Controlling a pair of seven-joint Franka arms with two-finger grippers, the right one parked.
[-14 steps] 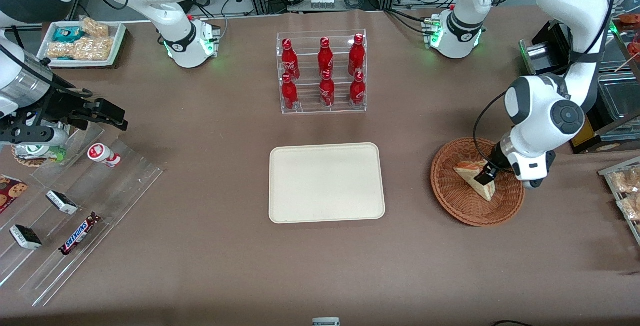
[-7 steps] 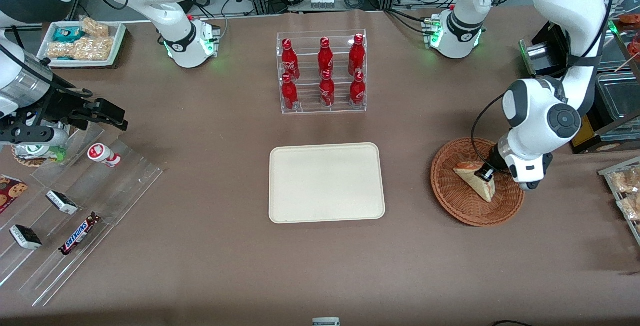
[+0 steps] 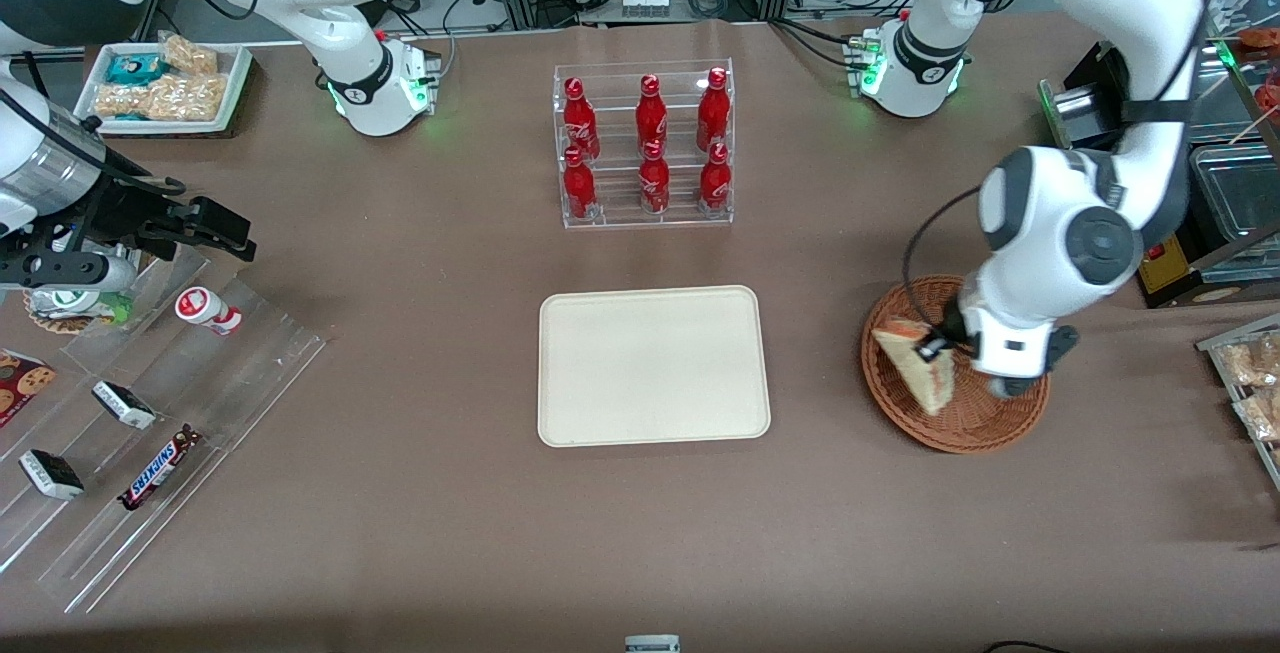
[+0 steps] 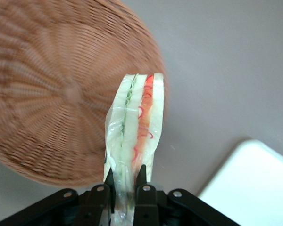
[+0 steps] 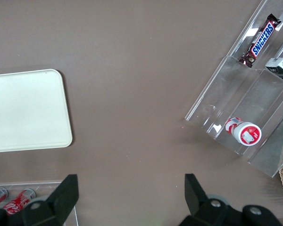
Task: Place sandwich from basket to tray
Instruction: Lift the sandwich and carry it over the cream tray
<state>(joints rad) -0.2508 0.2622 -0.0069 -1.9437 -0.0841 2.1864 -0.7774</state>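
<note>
Now gripper (image 4: 125, 188) pinches wrapped sandwich (image 4: 134, 136) (red/green filling) above basket (image 4: 52, 94).

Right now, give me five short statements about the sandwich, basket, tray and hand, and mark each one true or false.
1. The hand is shut on the sandwich. True.
2. The sandwich lies flat on the basket floor. False: it is held up above the basket.
3. The tray has nothing on it. True.
4. The sandwich already rests on the tray. False: it is over the basket's rim.
5. The rack holds green bottles. False: they are red.
</note>
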